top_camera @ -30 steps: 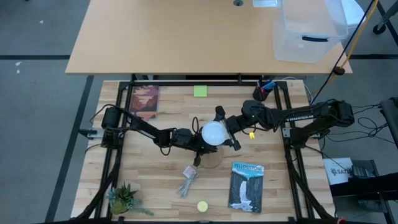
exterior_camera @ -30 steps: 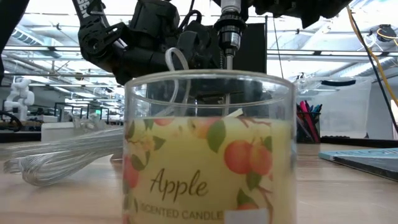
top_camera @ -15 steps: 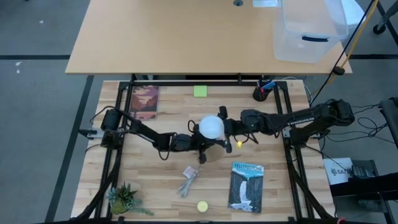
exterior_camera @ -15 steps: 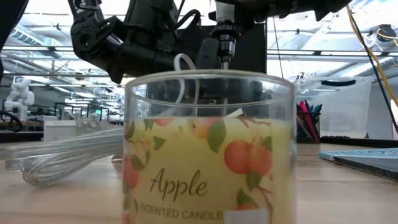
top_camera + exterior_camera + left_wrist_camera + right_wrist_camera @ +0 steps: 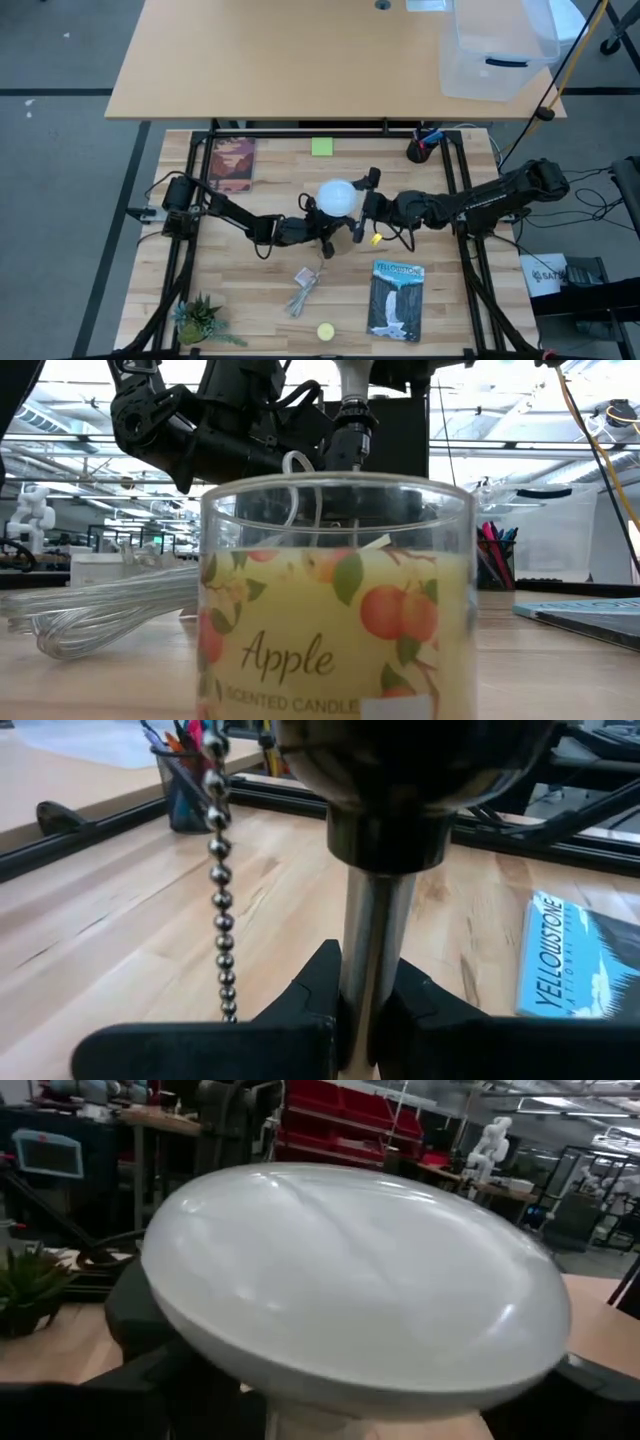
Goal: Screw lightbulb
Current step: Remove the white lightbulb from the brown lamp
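Observation:
The white frosted lightbulb [image 5: 338,198] stands at the table's middle, over a small lamp with a black socket [image 5: 420,760], a silver stem [image 5: 375,920] and a bead pull chain [image 5: 220,900]. My left gripper [image 5: 322,238] reaches in from the left and is shut on the stem. My right gripper [image 5: 356,205] comes from the right and is open at the bulb's globe [image 5: 350,1280]. In the low view the bulb's neck and the socket [image 5: 352,425] stand upright behind a candle jar. The lamp's base is partly hidden. My left gripper pinches the lamp's silver stem [image 5: 368,990] between its two fingers, below the black socket. The fingers come almost level from the table's left and lie across the stem. My right gripper is open at the bulb's globe, coming level from the table's right. The neck [image 5: 370,1425] points down at the socket; whether it sits in the socket I cannot tell.
An Apple candle jar [image 5: 335,600] fills the low view; from above it is a small yellow disc [image 5: 325,331]. A blue book [image 5: 395,300], a clear plastic bundle [image 5: 303,293], a plant [image 5: 200,322], a brown book [image 5: 232,163], a green note [image 5: 321,147] and a pen cup [image 5: 420,148] lie around.
My right gripper has swung about its wrist and stayed open, while my left gripper has moved the lamp and bulb a little toward the table's far edge. My left gripper has turned its wrist, keeping hold, and the stem and socket have stayed about upright. The wooden base near the arms still shows in part.

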